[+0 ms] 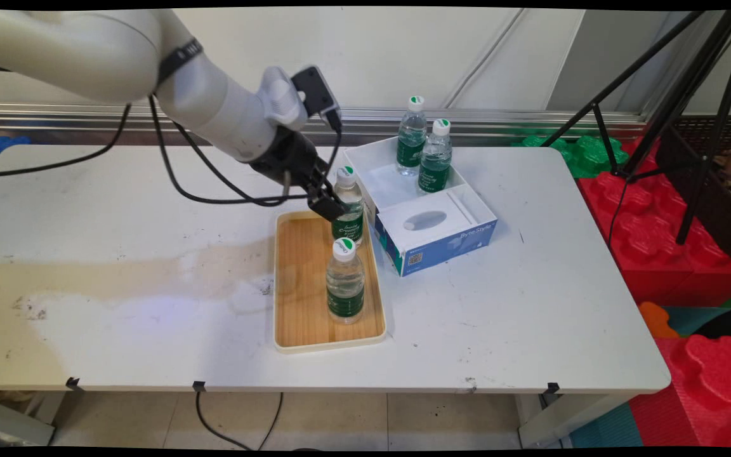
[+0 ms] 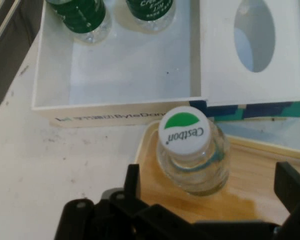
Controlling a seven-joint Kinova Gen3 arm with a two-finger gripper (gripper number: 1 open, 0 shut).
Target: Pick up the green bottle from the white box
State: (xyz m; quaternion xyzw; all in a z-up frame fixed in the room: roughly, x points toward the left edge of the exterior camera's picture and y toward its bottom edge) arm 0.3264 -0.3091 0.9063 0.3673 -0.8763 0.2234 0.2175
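My gripper [image 1: 339,209] is open around a clear water bottle [image 1: 348,204] with a green label and a white cap. That bottle stands at the far end of a wooden tray [image 1: 329,343]. In the hand view its cap [image 2: 184,132] sits between my fingers [image 2: 132,182], and neither finger touches it. A second such bottle [image 1: 344,282] stands nearer on the same tray. Just right of the tray is a white box with blue sides [image 1: 448,244], holding two more bottles [image 1: 411,136] [image 1: 435,155] in its far compartment. Their bases show at the top of the hand view [image 2: 82,15] [image 2: 150,7], inside the box [image 2: 115,112].
Black cables [image 1: 169,171] hang from the arm over the table's left half. A black tripod [image 1: 676,114] stands off the table's right side, over red foam mats [image 1: 657,254]. The box's near part has a lid with an oval opening [image 1: 426,220].
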